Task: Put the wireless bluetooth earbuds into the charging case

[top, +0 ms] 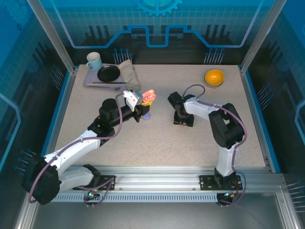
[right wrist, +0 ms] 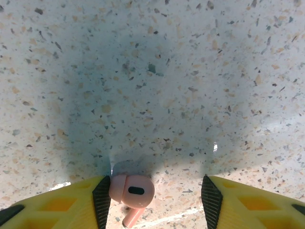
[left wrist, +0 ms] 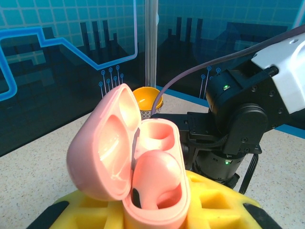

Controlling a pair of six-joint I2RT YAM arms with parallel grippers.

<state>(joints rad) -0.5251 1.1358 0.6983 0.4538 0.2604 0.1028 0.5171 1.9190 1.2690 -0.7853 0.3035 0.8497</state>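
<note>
Yellow fingers (right wrist: 57, 206) of the right gripper (right wrist: 155, 195) spread, straddling a salmon-pink earbud (right wrist: 132, 191) flat on the speckled table (right wrist: 152, 71), bud touching one black pad (right wrist: 101, 199), wrist pointing straight down; left gripper (left wrist: 157, 210) clamps the open pink charging case (left wrist: 102, 152), another earbud (left wrist: 157, 177) seated inside.

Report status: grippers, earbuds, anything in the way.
Left gripper shut on open pink case; one earbud seated, second slot empty. Right gripper open, straddling loose pink earbud on table, touching one finger. No obstruction seen.
</note>
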